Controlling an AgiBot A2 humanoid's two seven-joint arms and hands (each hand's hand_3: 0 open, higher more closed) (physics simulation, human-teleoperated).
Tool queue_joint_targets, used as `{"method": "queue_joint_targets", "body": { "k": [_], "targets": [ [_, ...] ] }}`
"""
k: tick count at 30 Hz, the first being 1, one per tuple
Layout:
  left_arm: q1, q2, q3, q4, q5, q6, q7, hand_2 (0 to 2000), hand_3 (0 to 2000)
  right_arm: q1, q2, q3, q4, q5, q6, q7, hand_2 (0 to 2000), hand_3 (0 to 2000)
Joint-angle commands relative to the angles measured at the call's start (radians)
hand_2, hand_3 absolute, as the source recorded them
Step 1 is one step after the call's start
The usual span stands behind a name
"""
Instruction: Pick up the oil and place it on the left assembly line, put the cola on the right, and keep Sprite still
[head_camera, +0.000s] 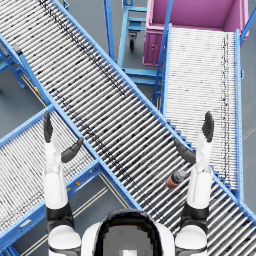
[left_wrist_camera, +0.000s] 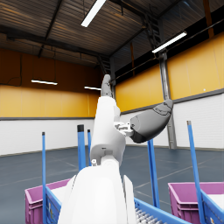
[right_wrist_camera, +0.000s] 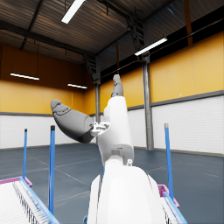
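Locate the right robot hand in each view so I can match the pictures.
Head view: right robot hand right of centre, open, above the bottle.
Left wrist view: not in it; only the left robot hand shows.
Right wrist view: near the middle, fingers apart, empty.
Shared landmark: pink crate, top of head view, low in both wrist views.

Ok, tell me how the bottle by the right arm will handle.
The small dark bottle with a reddish-orange band stands upright on the grey metal rollers, so a nudge would probably tip it over. It is small, so likely light. Its curved side may slip in a loose grip.
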Motion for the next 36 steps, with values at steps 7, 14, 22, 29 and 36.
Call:
{"method": "queue_joint_targets", "body": {
  "k": [7,14,22,29,36],
  "targets": [
    [0.002,0.007,0.001,0.007,0.0,0.0,0.0,0,0,-0.003,-0.006,-0.012,-0.01,0.0,0.0,0.0,0,0],
    [-0.001,0.014,-0.003,0.001,0.0,0.0,0.0,0,0,-0.001,-0.011,-0.011,-0.008,0.0,0.0,0.0,0,0],
    [0.003,0.021,0.001,-0.002,0.0,0.0,0.0,0,0,-0.013,-0.018,-0.019,-0.01,0.0,0.0,0.0,0,0],
    [-0.003,0.029,-0.006,0.005,0.0,0.0,0.0,0,0,-0.027,-0.025,-0.021,-0.016,0.0,0.0,0.0,0,0],
    [-0.009,0.034,-0.018,0.002,0.0,0.0,0.0,0,0,-0.032,-0.031,-0.016,-0.021,0.0,0.0,0.0,0,0]
  ]
}}
